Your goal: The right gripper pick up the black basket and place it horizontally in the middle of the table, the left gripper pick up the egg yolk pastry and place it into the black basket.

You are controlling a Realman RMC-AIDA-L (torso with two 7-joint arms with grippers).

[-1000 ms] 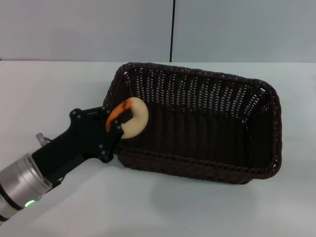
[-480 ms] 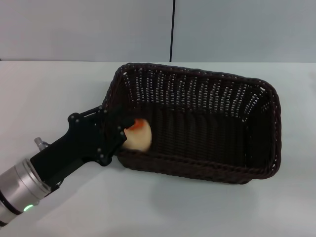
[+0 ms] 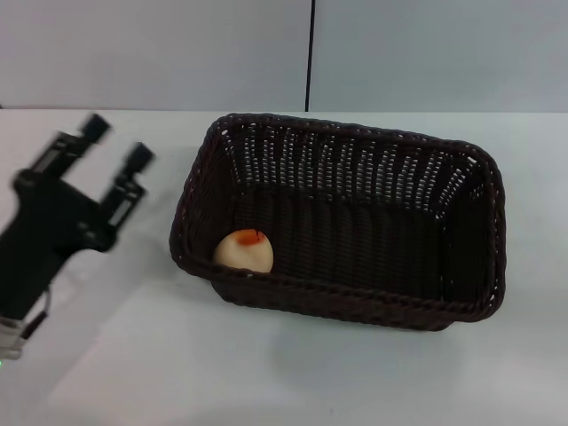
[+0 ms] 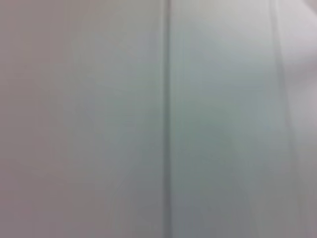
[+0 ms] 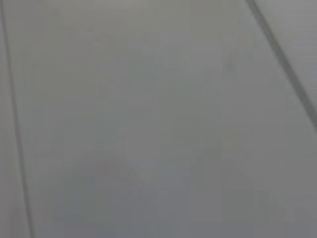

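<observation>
The black basket (image 3: 355,177) lies lengthwise across the middle of the white table (image 3: 266,373) in the head view. The egg yolk pastry (image 3: 243,251) rests inside it, in the near left corner, orange patch up. My left gripper (image 3: 115,142) is open and empty, raised over the table left of the basket, well clear of its rim. My right gripper is out of view. Both wrist views show only a plain grey wall.
A grey wall with a dark vertical seam (image 3: 310,53) stands behind the table. Bare tabletop shows in front of and to the left of the basket.
My left gripper carried the pastry over the basket's left rim, lowered it in, let go, and has pulled back to the left and up, now open. The pastry lies in the basket.
</observation>
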